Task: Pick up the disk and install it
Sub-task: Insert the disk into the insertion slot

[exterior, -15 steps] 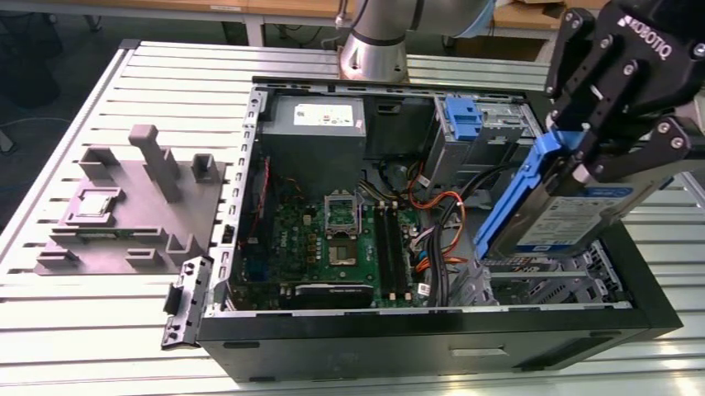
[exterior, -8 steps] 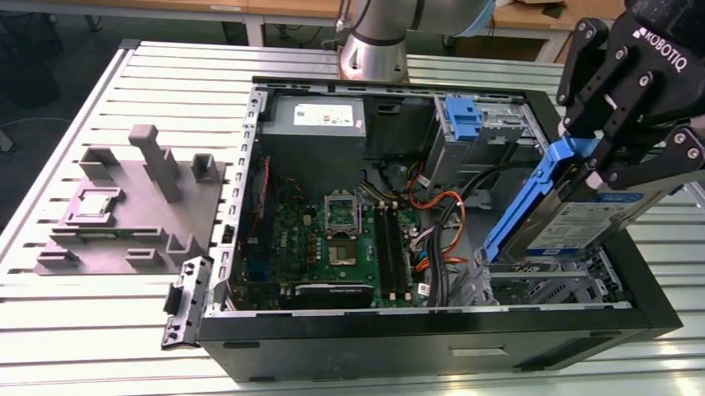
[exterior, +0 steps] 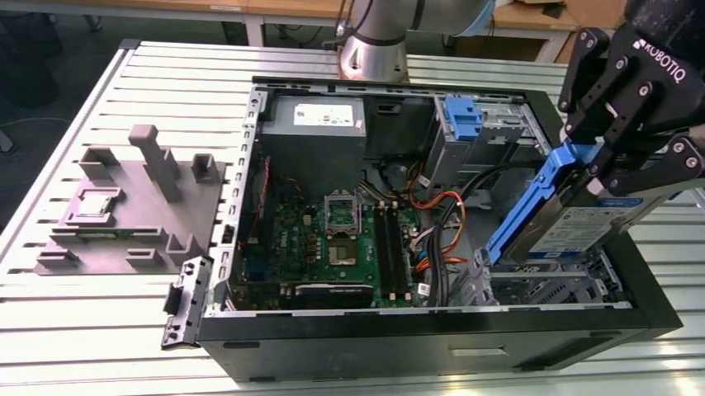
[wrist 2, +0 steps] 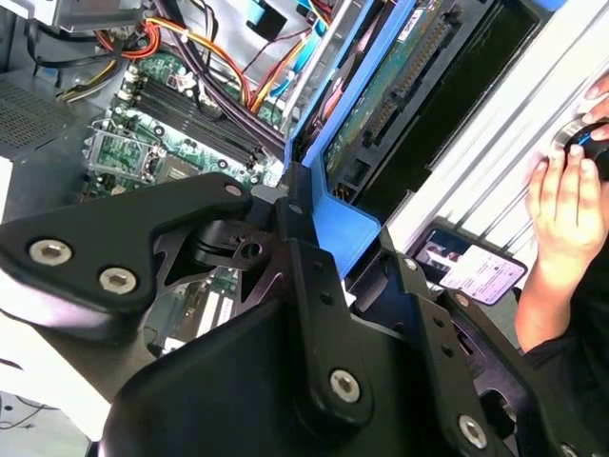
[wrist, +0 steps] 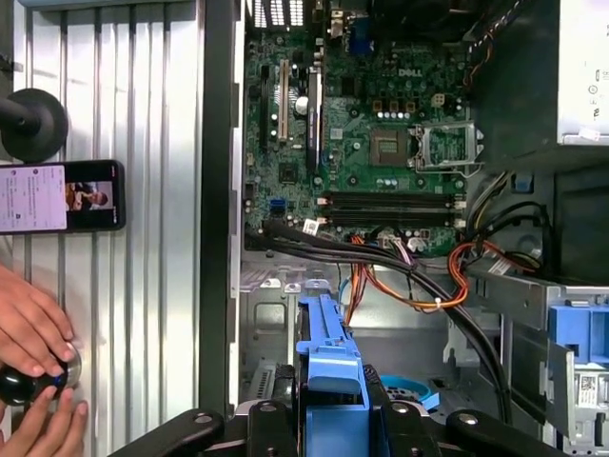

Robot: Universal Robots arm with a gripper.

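Observation:
My gripper [exterior: 628, 169] is shut on the disk [exterior: 584, 227], a silver drive with a white-and-blue label in a bright blue carrier frame. The disk hangs steeply tilted over the exterior view's right side of the open computer case [exterior: 441, 334], with its lower end at the metal drive bay [exterior: 551, 289]. In the second wrist view the disk [wrist 2: 400, 86] shows its green circuit side, with the gripper [wrist 2: 304, 228] clamped on the blue edge. The first wrist view shows the blue carrier of the disk [wrist: 328, 352] between my fingers, above the bay floor.
Inside the case lie the motherboard [exterior: 330, 239], orange and black cables [exterior: 441, 223], a grey power supply [exterior: 314, 124] and a lone blue bracket [exterior: 463, 120]. A grey fixture [exterior: 132, 206] sits at the exterior view's left. A person's hand [wrist: 33, 333] and a phone [wrist: 62, 195] are beside the case.

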